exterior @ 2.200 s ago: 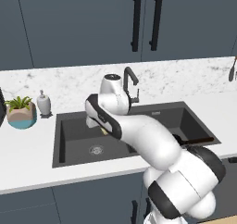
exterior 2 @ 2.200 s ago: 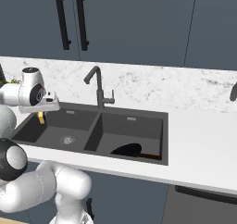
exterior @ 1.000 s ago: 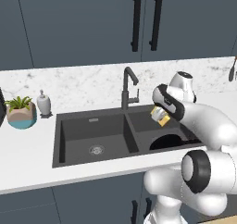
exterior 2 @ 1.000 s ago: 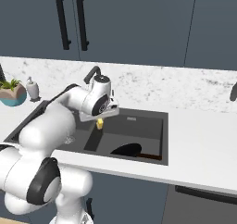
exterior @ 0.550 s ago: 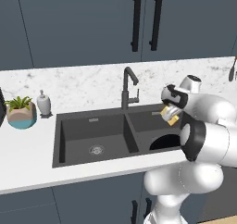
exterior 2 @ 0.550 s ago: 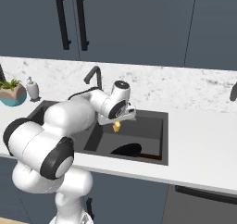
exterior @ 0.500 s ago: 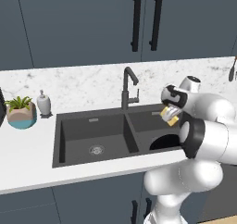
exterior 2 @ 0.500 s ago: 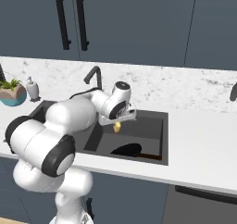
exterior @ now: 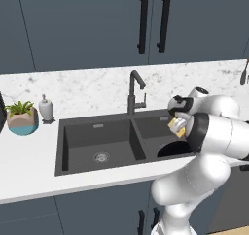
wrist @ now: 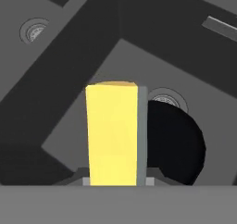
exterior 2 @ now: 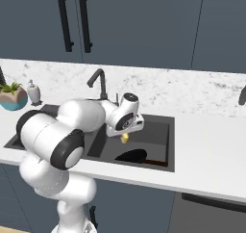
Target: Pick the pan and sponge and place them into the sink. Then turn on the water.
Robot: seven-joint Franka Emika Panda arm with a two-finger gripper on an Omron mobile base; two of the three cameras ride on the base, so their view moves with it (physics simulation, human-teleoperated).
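Observation:
My gripper (exterior 2: 124, 136) hangs over the right basin of the dark grey sink (exterior 2: 161, 120), shut on the sponge (wrist: 115, 133), whose yellow side and grey edge show in the hand view. The sponge (exterior 2: 124, 138) pokes out yellow below the hand, and in the left base view the sponge (exterior: 176, 125) sits beside my forearm. The black pan (wrist: 178, 144) lies on the right basin's floor, partly over the drain (wrist: 163, 97). The pan (exterior 2: 131, 156) shows at the basin's near side, and the pan (exterior: 171, 149) is partly hidden behind my arm. No water runs from the faucet (exterior: 134, 88).
A teal plant pot (exterior: 23, 119) and a white soap dispenser (exterior: 45, 108) stand on the counter left of the sink. The left basin (exterior: 97, 142) holds nothing but its drain. The faucet (exterior 2: 98, 84) rises behind the divider, close to my arm.
The gripper with the sponge has swung from the left side of the sink over to the right basin and has moved only slightly in the last half second.

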